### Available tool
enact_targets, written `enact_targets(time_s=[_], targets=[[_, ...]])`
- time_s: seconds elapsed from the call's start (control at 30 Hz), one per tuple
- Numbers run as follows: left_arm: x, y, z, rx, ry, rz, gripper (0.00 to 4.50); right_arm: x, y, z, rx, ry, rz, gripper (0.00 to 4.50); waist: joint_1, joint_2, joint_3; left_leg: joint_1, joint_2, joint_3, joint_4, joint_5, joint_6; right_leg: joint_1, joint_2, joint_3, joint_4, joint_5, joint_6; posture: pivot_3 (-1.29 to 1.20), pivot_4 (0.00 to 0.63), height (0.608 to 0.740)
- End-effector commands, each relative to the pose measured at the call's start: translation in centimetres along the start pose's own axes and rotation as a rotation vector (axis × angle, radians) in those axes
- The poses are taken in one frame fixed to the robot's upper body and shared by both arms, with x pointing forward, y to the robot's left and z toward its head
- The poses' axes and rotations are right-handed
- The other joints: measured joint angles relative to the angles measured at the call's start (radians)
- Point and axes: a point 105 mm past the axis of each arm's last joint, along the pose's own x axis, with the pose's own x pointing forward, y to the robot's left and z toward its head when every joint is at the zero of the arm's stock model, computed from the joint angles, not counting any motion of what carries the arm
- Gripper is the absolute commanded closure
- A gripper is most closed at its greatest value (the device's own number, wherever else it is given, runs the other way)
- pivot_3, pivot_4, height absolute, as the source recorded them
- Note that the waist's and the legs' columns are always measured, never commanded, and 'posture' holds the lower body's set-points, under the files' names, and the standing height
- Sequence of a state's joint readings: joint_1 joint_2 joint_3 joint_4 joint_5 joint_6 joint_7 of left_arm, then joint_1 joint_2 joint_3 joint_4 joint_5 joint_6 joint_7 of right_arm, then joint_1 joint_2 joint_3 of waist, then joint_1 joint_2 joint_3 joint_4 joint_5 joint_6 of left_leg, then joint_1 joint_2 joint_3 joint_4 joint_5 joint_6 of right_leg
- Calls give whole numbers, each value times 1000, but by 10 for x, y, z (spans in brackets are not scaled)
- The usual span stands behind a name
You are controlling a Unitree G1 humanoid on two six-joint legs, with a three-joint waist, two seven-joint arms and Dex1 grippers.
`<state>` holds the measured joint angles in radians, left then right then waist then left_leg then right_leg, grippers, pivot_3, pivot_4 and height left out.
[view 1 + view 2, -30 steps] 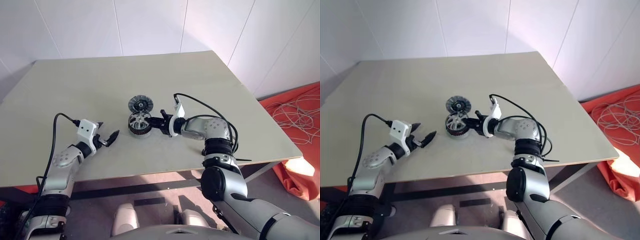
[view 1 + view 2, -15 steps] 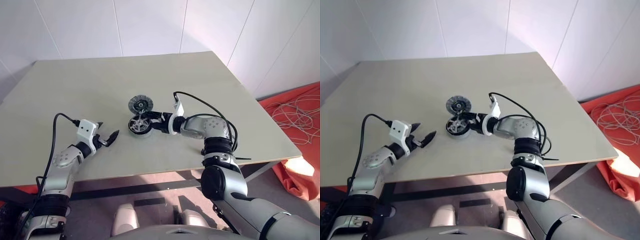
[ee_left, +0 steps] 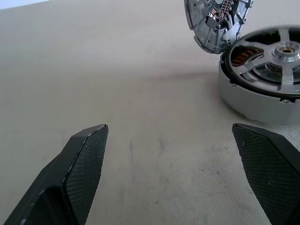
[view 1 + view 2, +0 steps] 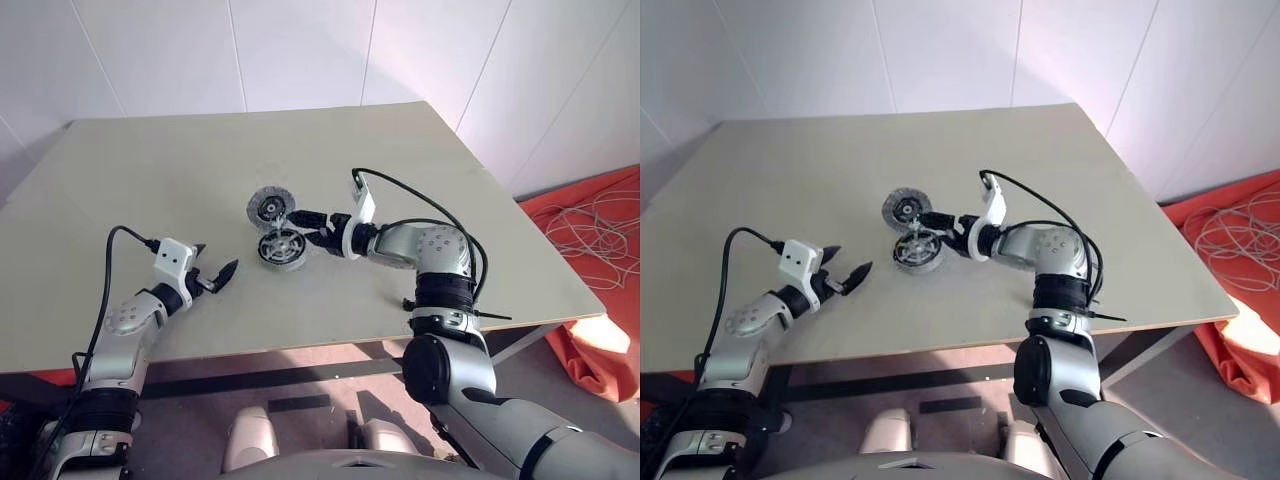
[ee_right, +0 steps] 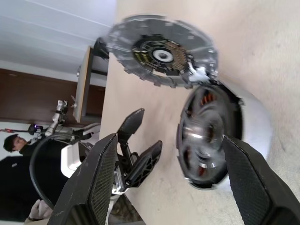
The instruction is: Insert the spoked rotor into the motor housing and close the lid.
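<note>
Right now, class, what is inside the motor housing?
The spoked rotor sits inside the motor housing; copper coils show through its gaps. Anything beneath the rotor is hidden.

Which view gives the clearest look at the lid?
The right wrist view: the lid faces the camera whole, ribbed edge and dark centre visible. The left wrist view cuts it off at the frame edge; the eye views show it as a small disc beside the motor housing.

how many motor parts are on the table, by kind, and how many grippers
Round squat motor housing with copper windings: 1
Black spoked rotor with pale silver spokes, sitting in the housing: 1
Flat grey ribbed metal disc lid, tilted on edge against the housing: 1
Black two-fingered grippers, left gripper and right gripper, both open: 2
Total: 5
</note>
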<state>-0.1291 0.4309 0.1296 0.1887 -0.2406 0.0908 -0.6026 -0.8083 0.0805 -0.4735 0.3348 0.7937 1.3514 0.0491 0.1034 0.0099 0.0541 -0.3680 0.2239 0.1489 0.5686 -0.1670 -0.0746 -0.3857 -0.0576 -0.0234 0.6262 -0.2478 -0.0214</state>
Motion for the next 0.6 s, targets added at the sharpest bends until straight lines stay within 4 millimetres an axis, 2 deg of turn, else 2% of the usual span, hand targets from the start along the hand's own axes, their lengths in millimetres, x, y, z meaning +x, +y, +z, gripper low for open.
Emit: enact_targets(time_s=[0.03,0.17,0.23,0.37,0.43,0.53,0.6], targets=[[2,3,17,31,-48,2,0,-10,20,14,-86,-55,49,487,0,0,0,0,0,0,0,0,0,0,0,0,0,0,0,0,0,740],[3,2,17,30,-51,-2,0,-12,26,14,-178,-73,58,487,0,0,0,1,0,0,0,0,0,0,0,0,0,0,0,0,0,740],[5,1,18,31,-54,-6,0,-12,26,13,-291,-96,48,487,1,0,0,1,0,0,0,0,0,0,0,0,0,0,0,0,0,740],[8,-2,21,32,-60,-17,0,-5,4,8,-668,-136,-63,487,4,0,0,0,0,0,0,0,0,1,0,0,-1,0,0,0,0,740],[10,-6,21,30,-63,-26,0,-1,-8,3,-718,-123,-83,487,3,0,0,0,0,0,0,0,0,1,0,0,-1,0,0,0,0,740],[13,-10,22,28,-68,-40,0,4,-20,4,-795,-138,-118,1097,-1,0,0,0,0,0,1,0,0,1,0,0,0,0,0,0,0,740],[14,-13,21,26,-69,-48,0,5,-19,4,-793,-147,-102,1795,-3,0,0,0,0,0,1,0,0,1,0,0,0,-2,-3,0,0,740]])
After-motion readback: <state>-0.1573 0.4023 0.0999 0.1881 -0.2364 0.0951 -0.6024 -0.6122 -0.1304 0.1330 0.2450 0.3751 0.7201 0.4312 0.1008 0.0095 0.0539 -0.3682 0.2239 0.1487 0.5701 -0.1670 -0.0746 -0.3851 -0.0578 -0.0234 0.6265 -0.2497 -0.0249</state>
